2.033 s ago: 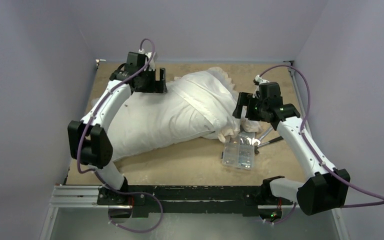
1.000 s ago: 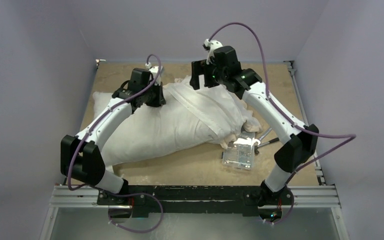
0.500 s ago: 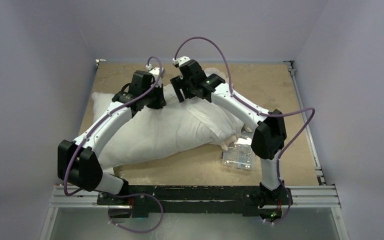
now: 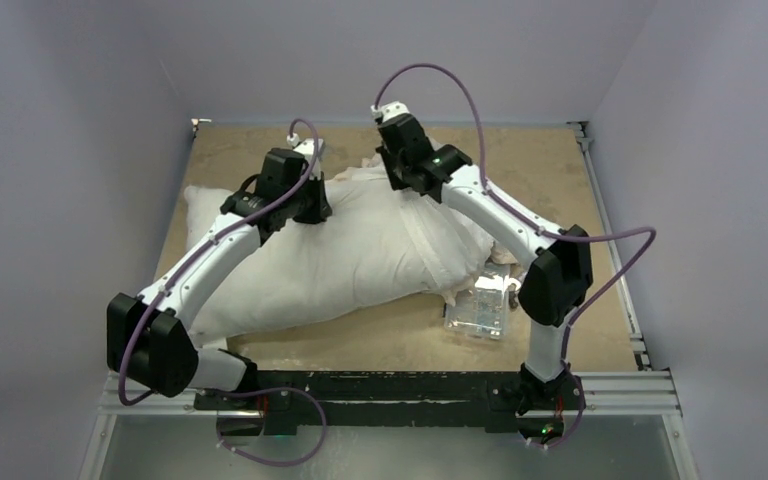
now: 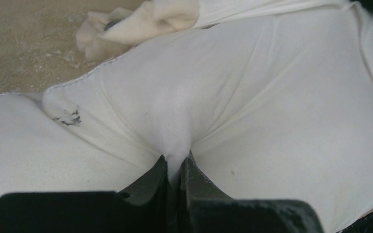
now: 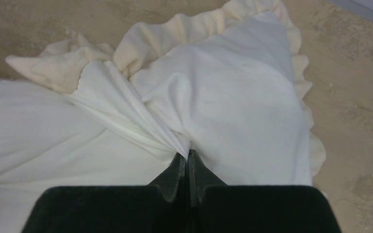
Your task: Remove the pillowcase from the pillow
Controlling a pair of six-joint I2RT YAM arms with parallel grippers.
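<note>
The pillow (image 4: 280, 265) is a plump white cushion lying across the table, with its left part bare. The pillowcase (image 4: 445, 235) covers its right end, white side up, its cream frill (image 6: 175, 29) bunched at the far edge. At the pillow's far edge my left gripper (image 4: 312, 208) is shut, and in the left wrist view my left gripper (image 5: 177, 162) pinches a fold of the smooth white pillow (image 5: 281, 111). To its right my right gripper (image 4: 397, 172) is shut on the cover. In the right wrist view my right gripper (image 6: 188, 154) gathers pleats of the pillowcase (image 6: 243, 97).
A clear plastic parts box (image 4: 478, 308) sits on the brown table (image 4: 380, 330) just in front of the cover's near right corner. Grey walls close in the table on three sides. The arms' base rail (image 4: 380, 385) runs along the near edge.
My right arm swung from the right side over to the far end of the pillowcase, and its open jaws shut on the fabric. My left gripper closed and shifted slightly.
</note>
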